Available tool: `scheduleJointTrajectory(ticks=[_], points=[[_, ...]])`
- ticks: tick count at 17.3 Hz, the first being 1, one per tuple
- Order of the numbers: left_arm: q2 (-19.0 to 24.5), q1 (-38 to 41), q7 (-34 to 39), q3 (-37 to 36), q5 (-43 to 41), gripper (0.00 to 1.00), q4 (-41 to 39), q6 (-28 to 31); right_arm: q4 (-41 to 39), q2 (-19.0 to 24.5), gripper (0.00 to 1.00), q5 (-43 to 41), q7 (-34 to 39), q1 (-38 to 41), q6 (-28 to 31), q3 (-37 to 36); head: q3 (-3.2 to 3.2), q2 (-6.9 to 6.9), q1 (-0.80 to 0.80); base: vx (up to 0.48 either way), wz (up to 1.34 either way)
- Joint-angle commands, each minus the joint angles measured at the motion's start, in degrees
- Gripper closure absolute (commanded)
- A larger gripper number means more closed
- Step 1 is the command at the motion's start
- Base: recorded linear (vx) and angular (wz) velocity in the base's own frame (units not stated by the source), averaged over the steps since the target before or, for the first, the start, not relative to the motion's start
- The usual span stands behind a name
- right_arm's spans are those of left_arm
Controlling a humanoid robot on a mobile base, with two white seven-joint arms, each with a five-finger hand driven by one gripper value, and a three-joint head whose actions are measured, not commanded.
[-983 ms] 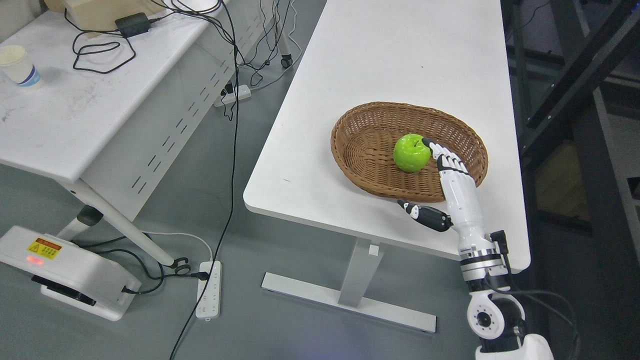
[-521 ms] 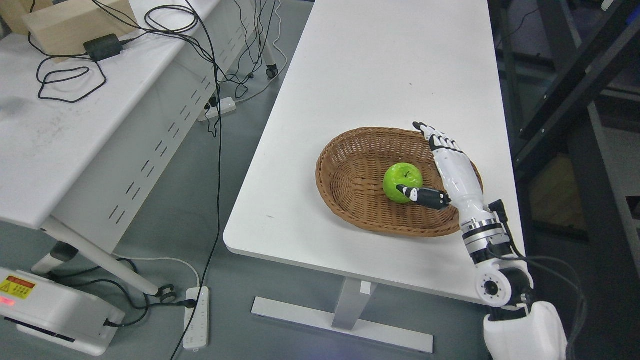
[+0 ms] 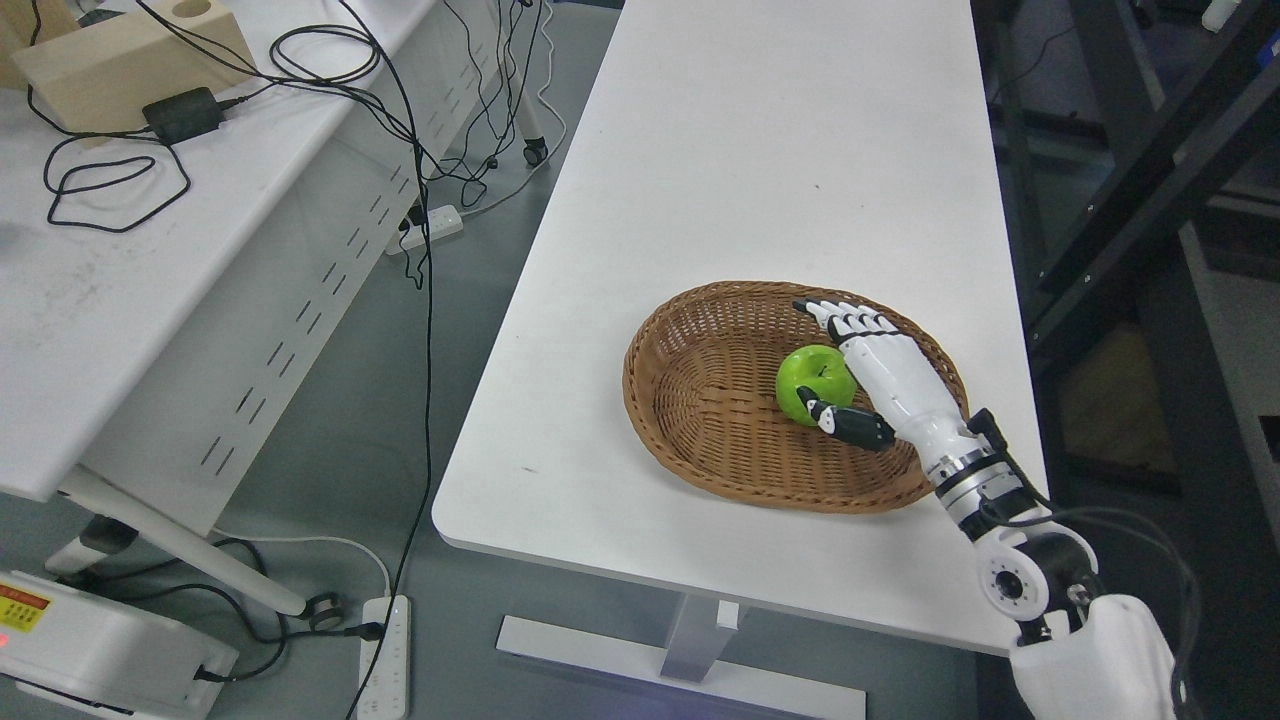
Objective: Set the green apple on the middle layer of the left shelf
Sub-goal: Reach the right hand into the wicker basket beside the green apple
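Our right hand [image 3: 860,375] reaches into the basket [image 3: 700,400] from the lower right, its fingers [image 3: 845,318] stretched out straight along the far side of the apple [image 3: 812,380] and the dark thumb [image 3: 845,422] lying across the near side. The hand is apart, not yet clamped; we bracket the fruit rather than hold it. The apple sits in the basket's right half, just to the left of our palm and touching or nearly touching it, stem dimple facing up. Being round, it offers no long axis to line up with. We judge the grasp needs only a curl inward. Our left arm is out of sight, and the basket rests on the white table [image 3: 760,150].
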Motion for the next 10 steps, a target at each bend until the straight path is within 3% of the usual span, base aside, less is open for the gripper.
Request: scheduleJointTrajectory(ticks=[1,4,10], points=[[1.0,0.5,0.0,0.0,0.0,0.0,0.0,0.2,2.2,-6.9,0.0,-0.2,0.1,0.5,-3.3,3.5,0.0,0.0,0.0,0.035,0.0],[1.0,0.5,0.0,0.0,0.0,0.0,0.0,0.2,2.2,-7.0,0.0,-1.2,0.0,0.2,-6.1,2.6,0.0,0.0,0.0,0.02,0.0],[1.0,0.5,0.0,0.0,0.0,0.0,0.0,0.3,2.2,-7.0,0.0,-1.6,0.1,-0.4,-5.9,2.4,0.0,0.0,0.0,0.002,0.0]])
